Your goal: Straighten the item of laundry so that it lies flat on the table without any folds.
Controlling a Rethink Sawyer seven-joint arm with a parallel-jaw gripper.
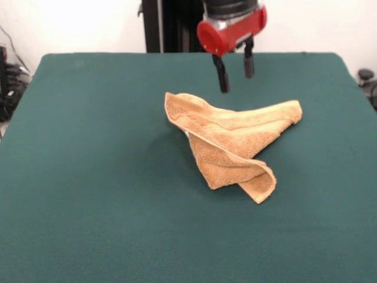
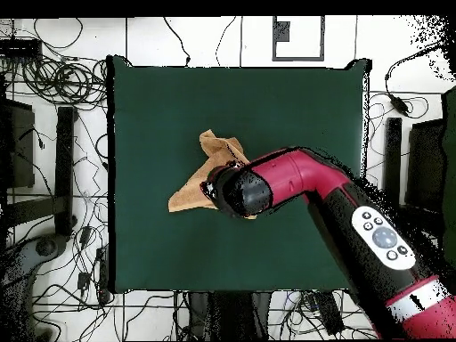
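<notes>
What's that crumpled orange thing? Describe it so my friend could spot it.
Start at the big dark green table. Near its middle, just below the robot's open pincer, lies a tan-orange terry towel. It is folded over itself, the only thing lying on the cloth.

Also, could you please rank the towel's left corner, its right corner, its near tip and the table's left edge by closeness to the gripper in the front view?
From the gripper, jaws open:
1. The towel: its left corner and right corner, either side below the gripper, too close to call.
2. Its near tip, toward the camera.
3. The table's left edge, far off at picture left.
</notes>
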